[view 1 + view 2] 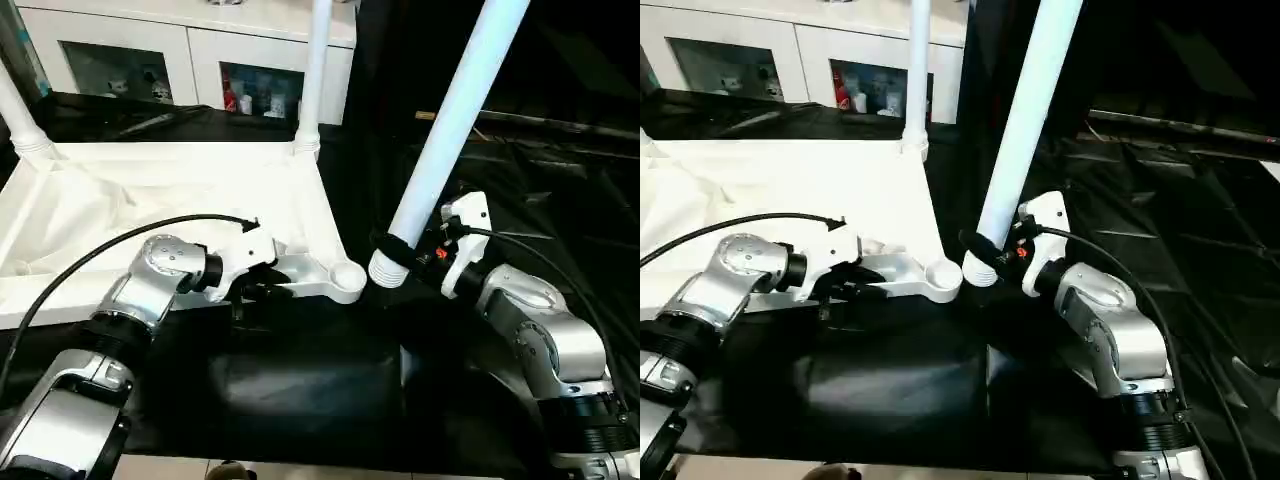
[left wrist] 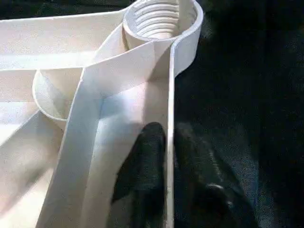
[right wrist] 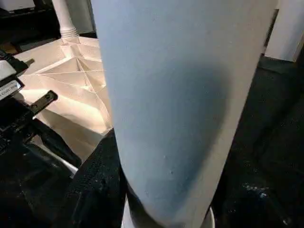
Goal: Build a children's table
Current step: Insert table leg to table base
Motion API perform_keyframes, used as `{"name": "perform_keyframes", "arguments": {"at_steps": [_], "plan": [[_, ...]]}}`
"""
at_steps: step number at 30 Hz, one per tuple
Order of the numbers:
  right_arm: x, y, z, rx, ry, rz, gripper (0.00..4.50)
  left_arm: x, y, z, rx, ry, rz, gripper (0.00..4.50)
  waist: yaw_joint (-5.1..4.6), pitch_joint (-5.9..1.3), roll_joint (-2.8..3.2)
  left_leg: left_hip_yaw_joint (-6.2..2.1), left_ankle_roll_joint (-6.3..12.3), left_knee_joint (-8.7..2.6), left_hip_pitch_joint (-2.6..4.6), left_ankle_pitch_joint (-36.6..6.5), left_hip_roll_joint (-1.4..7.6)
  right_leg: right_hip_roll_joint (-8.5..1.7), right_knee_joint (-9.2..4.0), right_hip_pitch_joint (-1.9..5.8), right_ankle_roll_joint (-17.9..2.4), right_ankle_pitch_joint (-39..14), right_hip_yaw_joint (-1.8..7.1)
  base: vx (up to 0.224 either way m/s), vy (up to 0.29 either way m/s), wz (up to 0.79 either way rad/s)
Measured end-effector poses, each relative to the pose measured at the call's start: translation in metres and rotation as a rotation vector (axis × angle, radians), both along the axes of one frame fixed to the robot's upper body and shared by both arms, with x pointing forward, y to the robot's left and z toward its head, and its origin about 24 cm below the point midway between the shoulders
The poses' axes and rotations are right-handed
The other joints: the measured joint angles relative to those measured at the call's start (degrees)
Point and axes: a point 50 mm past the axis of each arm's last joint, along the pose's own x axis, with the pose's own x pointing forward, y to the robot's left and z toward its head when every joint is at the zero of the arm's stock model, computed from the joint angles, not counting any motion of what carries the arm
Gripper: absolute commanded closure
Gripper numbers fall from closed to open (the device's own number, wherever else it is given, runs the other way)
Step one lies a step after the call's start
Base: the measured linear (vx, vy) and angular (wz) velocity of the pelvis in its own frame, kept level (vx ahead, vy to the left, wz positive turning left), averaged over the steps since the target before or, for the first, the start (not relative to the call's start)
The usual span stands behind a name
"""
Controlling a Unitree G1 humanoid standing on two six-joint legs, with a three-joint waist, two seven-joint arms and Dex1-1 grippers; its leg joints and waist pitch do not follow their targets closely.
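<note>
The children's table top (image 1: pixel 170 200) lies upside down, ribs up, on the black-covered work table. Two white legs stand upright in its far sockets, one at the far left (image 1: pixel 18 115) and one at the far right (image 1: pixel 315 70). The near right corner socket (image 1: pixel 348 278) is empty, and its thread shows in the left wrist view (image 2: pixel 159 19). My left gripper (image 1: pixel 252 290) is shut on the top's near rim (image 2: pixel 169 95), one finger on each side of the thin wall. My right gripper (image 1: pixel 400 252) is shut on a third leg (image 1: pixel 450 120). That leg leans, and its thick end (image 1: pixel 385 270) hangs just right of the empty socket.
A white glass-door cabinet (image 1: pixel 180 50) stands behind the work table. Black cloth (image 1: pixel 300 380) covers the table in front and to the right, lying in folds. A black cable (image 1: pixel 100 250) arcs over my left forearm, and another (image 1: pixel 540 260) runs along my right arm.
</note>
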Motion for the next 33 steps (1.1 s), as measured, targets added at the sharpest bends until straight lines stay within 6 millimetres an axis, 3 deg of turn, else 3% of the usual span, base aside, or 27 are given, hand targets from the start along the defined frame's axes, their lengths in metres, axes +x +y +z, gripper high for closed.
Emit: {"name": "perform_keyframes", "arguments": {"at_steps": [5, 14, 33], "plan": [[0.0, 0.0, 0.0, 0.0, 0.001, 0.005, 2.59, 0.0, 0.0, -0.001, -0.002, 0.004, -0.002, 4.46, -0.02, 0.0, 0.0, 0.0, 0.0, 0.01, 0.01, 0.0, 0.0, 0.0, -0.01, 0.0, 0.1, 0.0, 0.0, 0.0, 0.0, 0.0], [0.003, 0.013, 0.01, -0.029, 0.037, 0.162, 2.59, -0.003, -0.004, 0.001, 0.029, 0.055, -0.048, 4.5, 0.25, -0.03, 0.01, 0.0, 0.0, 0.0, 0.03, 0.0, -0.01, -0.01, -0.09, 0.03, 0.0, 0.0, 0.01, 0.0, 0.0, 0.0], [0.019, 0.021, -0.008, -0.053, 0.182, 0.194, 2.59, -0.01, -0.028, 0.0, 0.016, 0.106, 0.063, 4.5, 0.35, -0.33, -0.44, 0.0, 0.0, 0.03, 0.15, 0.0, -0.03, -0.05, -0.1, 0.19, 0.0, 0.0, 0.0, 0.0, 0.0, 0.0]]}}
